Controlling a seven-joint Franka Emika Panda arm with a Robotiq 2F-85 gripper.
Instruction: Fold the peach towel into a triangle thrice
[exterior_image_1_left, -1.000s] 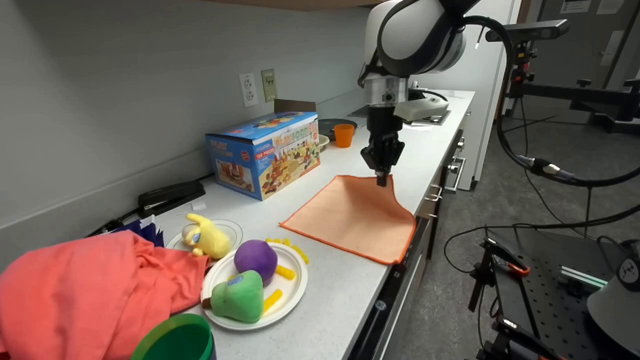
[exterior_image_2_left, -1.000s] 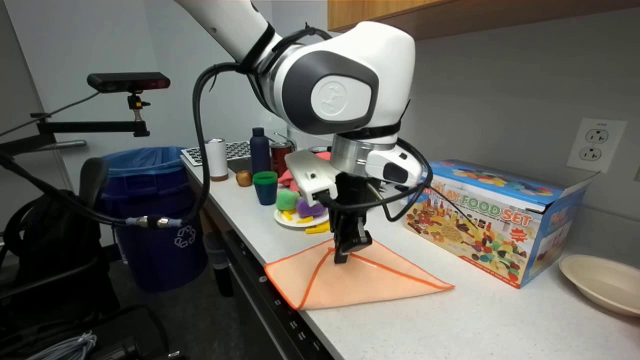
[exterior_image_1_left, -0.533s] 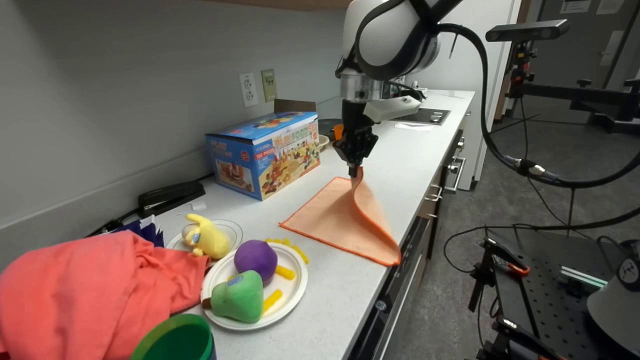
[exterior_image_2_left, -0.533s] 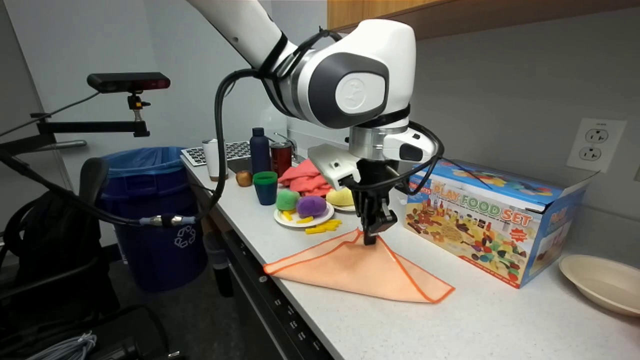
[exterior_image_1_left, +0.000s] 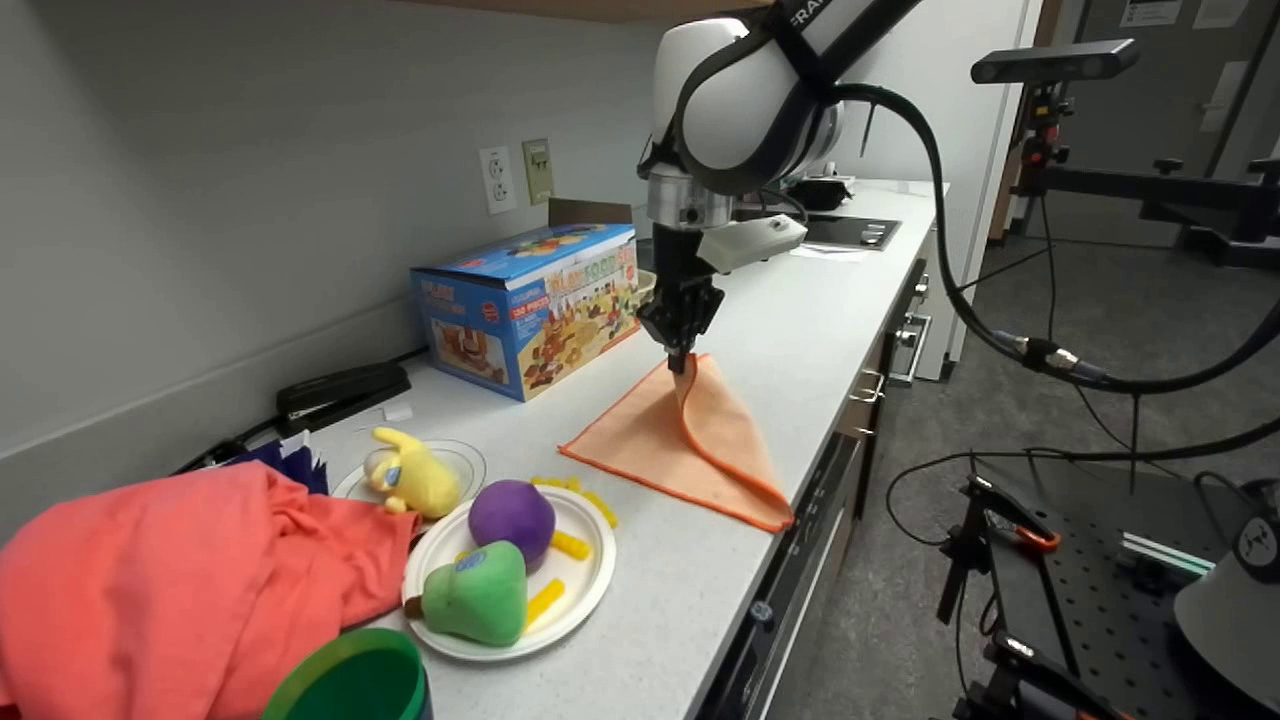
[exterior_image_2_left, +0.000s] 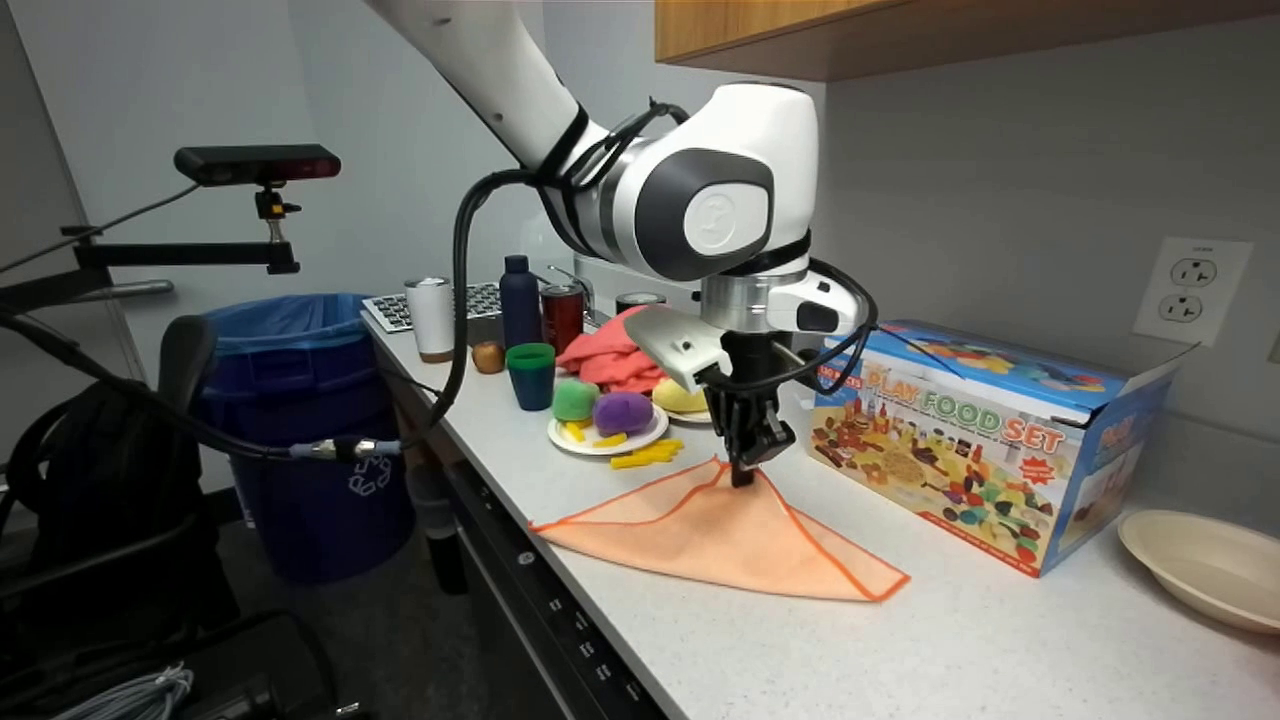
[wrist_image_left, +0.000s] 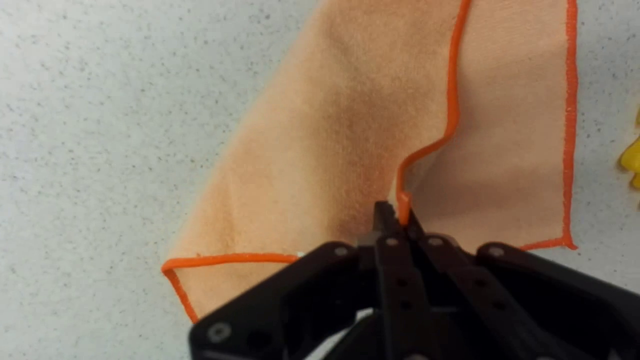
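The jaws are pinched together on one hemmed corner of the towel (wrist_image_left: 295, 180); the towel lies on the worktop (exterior_image_2_left: 900, 660), one part folded over the rest, the gripped corner raised above the lower layer and apart from that layer's own corner; the box (exterior_image_2_left: 940, 440) stands near it; the plate (exterior_image_1_left: 590, 592), with a pear (exterior_image_1_left: 478, 593) and a purple toy (exterior_image_1_left: 512, 520) on it, lies apart from the towel; the coral cloth (exterior_image_1_left: 190, 590) is just beside the plate.

The white arm (exterior_image_2_left: 655, 212) stands bent above its hand (wrist_image_left: 398, 219), which points downward, fingers (wrist_image_left: 397, 265) pinched together.
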